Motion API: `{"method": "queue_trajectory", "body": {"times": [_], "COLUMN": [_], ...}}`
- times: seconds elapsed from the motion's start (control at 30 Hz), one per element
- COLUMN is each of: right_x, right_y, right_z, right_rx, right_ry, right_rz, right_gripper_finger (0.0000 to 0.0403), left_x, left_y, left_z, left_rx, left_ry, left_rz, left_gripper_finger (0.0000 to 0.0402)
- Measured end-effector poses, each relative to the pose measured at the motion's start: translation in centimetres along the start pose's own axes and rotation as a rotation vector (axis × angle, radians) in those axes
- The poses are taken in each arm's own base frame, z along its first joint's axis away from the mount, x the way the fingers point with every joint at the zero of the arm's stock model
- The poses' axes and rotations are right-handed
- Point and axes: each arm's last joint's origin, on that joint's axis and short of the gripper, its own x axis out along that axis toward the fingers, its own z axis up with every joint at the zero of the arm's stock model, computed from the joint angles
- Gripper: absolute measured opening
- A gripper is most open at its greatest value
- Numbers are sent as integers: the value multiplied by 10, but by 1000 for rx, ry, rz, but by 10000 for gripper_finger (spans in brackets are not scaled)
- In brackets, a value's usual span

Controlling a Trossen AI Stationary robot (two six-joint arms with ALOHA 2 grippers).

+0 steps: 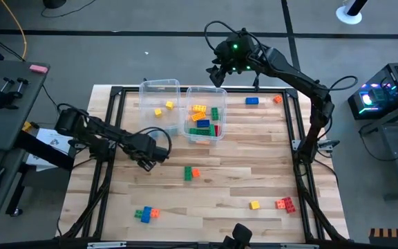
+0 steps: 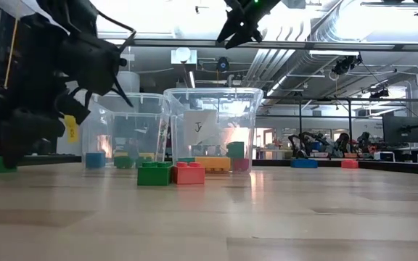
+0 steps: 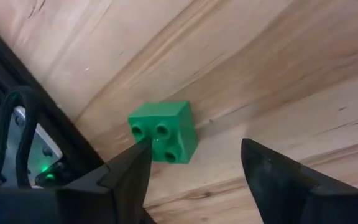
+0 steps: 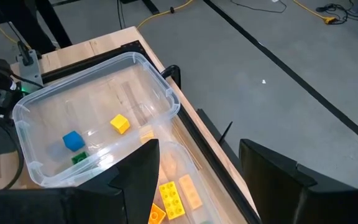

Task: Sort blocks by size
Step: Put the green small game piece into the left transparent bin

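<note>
Planks of pale wood form the table (image 1: 240,166) in the high view, framed in black rails on a grey floor, with a desk at the left edge. Two clear bins are set at upper centre: the left bin (image 1: 159,95) holds a few small blocks, the right bin (image 1: 204,114) a heap of longer ones. Loose blocks are scattered over the wood: a green-and-orange pair (image 1: 191,173) at centre, a blue-and-orange cluster (image 1: 146,214) lower left, a yellow block (image 1: 254,205) and a red block (image 1: 285,204) lower right, a blue block (image 1: 252,101) and an orange block (image 1: 278,99) upper right. The left gripper (image 1: 159,153) is seen left of centre, the right gripper (image 1: 218,76) above the bins.

In the low view a bright workshop with ceiling pipes is seen behind the bins.

In the left wrist view a green four-stud cube (image 3: 165,131) lies on the wood between parted fingers (image 3: 126,177), untouched.

In the right wrist view the jaws stand apart, empty, above the bins, where a yellow cube (image 4: 120,123) and a blue cube (image 4: 73,140) are seen.
</note>
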Motion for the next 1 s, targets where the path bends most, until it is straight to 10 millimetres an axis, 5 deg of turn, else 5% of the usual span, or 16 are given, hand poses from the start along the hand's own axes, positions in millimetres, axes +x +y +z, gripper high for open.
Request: {"method": "queue_trajectory", "body": {"times": [0.4,0.67,1.0], "right_x": [0,0,0], "right_y": [0,0,0], "right_z": [-1,-1,-1], "right_rx": [-16,-18,-18], "right_ry": [10,13,13], "right_rz": [0,1,17], "right_gripper_finger": [218,218,218], "left_x": [6,-3,-40], "left_y": [5,5,-15], "left_z": [-4,-4,9], "left_rx": [-44,-119,208], "left_ry": [-1,-56,-333], "left_rz": [26,-86,-426], "left_gripper_finger": [15,3,0]}}
